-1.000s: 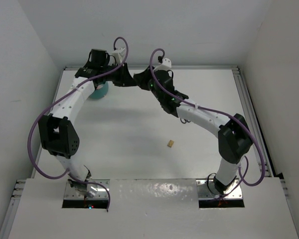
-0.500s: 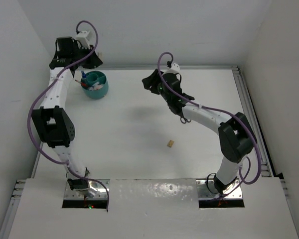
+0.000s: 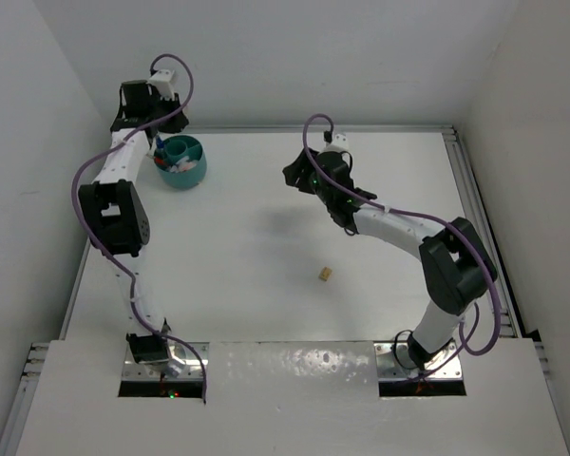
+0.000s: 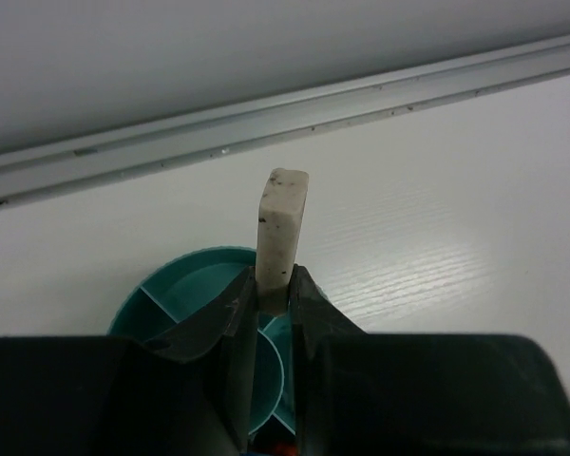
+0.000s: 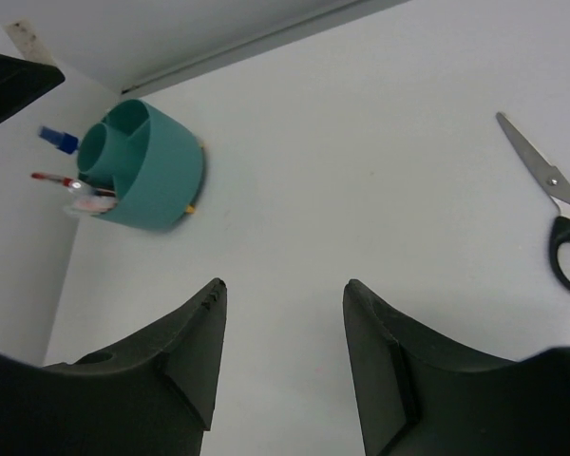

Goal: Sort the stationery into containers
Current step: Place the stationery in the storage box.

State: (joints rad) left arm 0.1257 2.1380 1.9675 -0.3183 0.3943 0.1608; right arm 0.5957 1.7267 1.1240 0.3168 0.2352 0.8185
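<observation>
My left gripper [image 4: 274, 280] is shut on a white eraser [image 4: 282, 220], which stands upright between the jaws. It hangs just above the round teal container [image 4: 195, 285], over its inner dividers. From above, the container [image 3: 184, 163] sits at the back left with the left wrist beside it. It holds a red pen [image 5: 53, 178] and a blue-capped bottle [image 5: 59, 141]. My right gripper [image 5: 283, 290] is open and empty above bare table near the back middle. A tan eraser [image 3: 324, 275] lies mid-table. Black-handled scissors [image 5: 554, 211] lie to the right of the right gripper.
A metal rail [image 4: 294, 109] runs along the table's far edge just behind the container. White walls close in on the left, back and right. The right arm [image 3: 399, 228] arcs over the table's right half.
A second ago both grippers met at the back middle. The right jaws have opened and the arms have parted. The left gripper has swung left with the white eraser to above the container.
</observation>
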